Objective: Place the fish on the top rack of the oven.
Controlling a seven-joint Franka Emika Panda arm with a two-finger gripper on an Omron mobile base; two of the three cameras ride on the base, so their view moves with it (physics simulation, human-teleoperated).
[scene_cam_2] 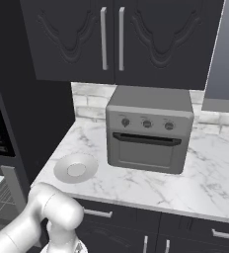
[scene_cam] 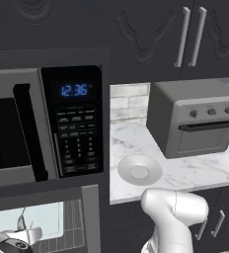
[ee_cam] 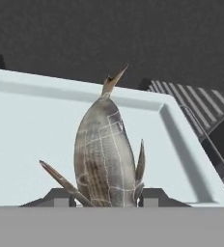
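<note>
The silvery-grey fish (ee_cam: pixel 104 154) stands between my two dark fingertips (ee_cam: pixel 56 196), its forked tail pointing away from the hand. My gripper (ee_cam: pixel 104 198) is shut on the fish and holds it over the pale bluish tray (ee_cam: pixel 27 130) on the top rack (ee_cam: pixel 201 101). Whether the fish touches the tray I cannot tell. From the left base view, the gripper (scene_cam: pixel 18 233) is low at the left, inside the open oven (scene_cam: pixel 89 212), with the fish (scene_cam: pixel 21 221) sticking up above the tray (scene_cam: pixel 45 217). Dark rack wires (scene_cam: pixel 77 222) show to the right of the tray.
A microwave (scene_cam: pixel 47 123) with a blue clock sits directly above the oven. On the marble counter (scene_cam_2: pixel 205 178) to the right stand a round grey plate (scene_cam_2: pixel 76 169) and a boxy toaster oven (scene_cam_2: pixel 148 131). Dark cabinets (scene_cam_2: pixel 111 39) hang above.
</note>
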